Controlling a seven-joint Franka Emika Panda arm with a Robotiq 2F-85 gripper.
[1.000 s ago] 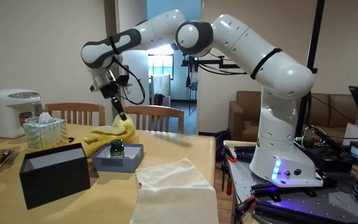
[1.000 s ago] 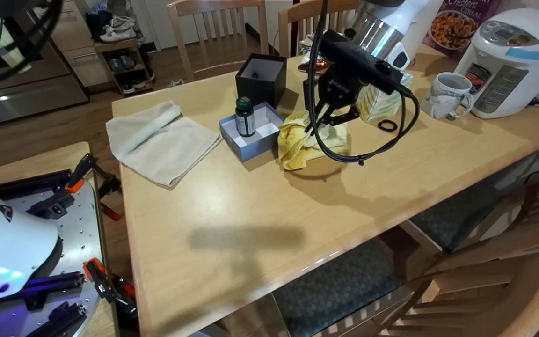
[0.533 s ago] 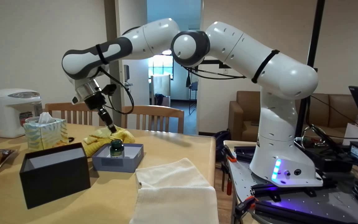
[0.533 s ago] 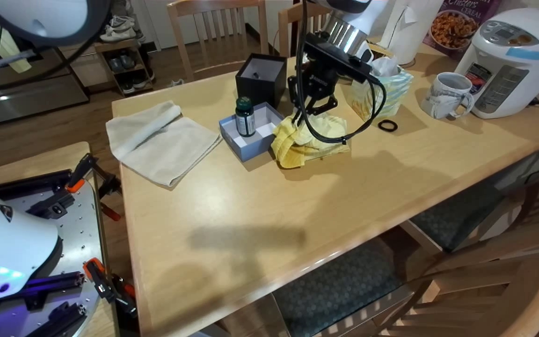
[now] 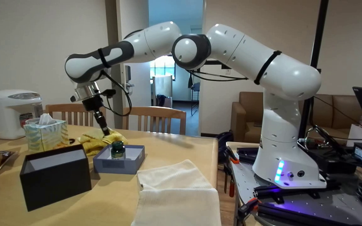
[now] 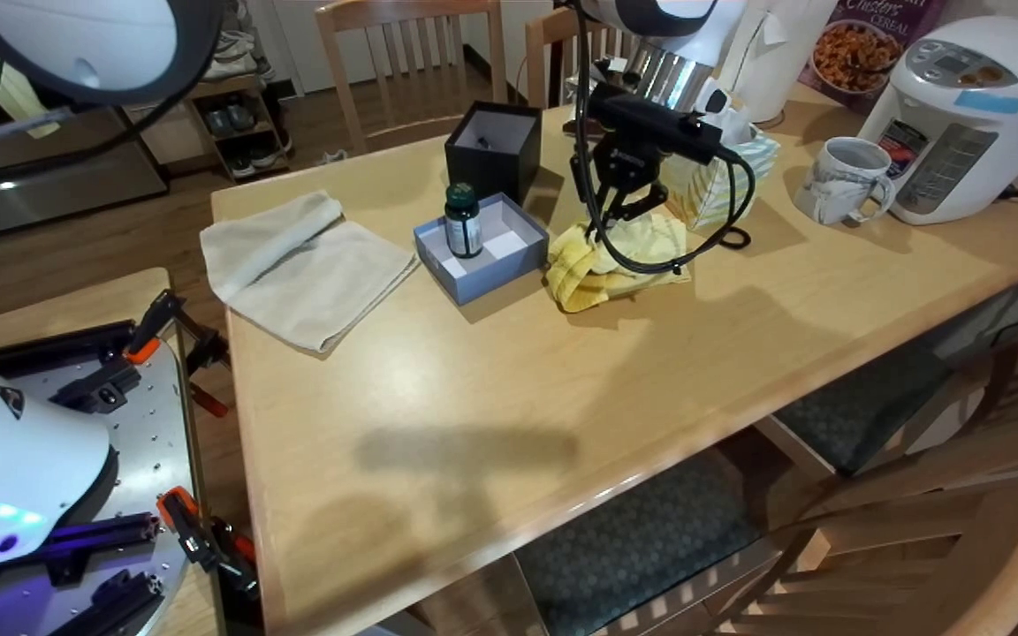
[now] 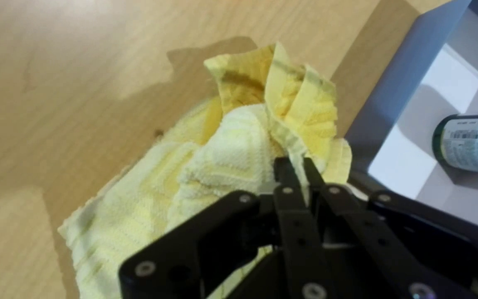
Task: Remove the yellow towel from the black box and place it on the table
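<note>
Where a beige cloth (image 6: 315,283) lies at the left end of the bench (image 6: 385,380) in an exterior view, a blue-gray tray (image 6: 503,278) stands just beside it, holding an upright green bottle (image 6: 463,225), with the open black box (image 6: 491,175) behind. Right of the tray, the yellow towel (image 6: 617,281) lies bunched on the bench, outside the black box, one fold clamped between the jaws. A tissue box (image 6: 699,194) and a mug (image 6: 836,185) follow farther right.
</note>
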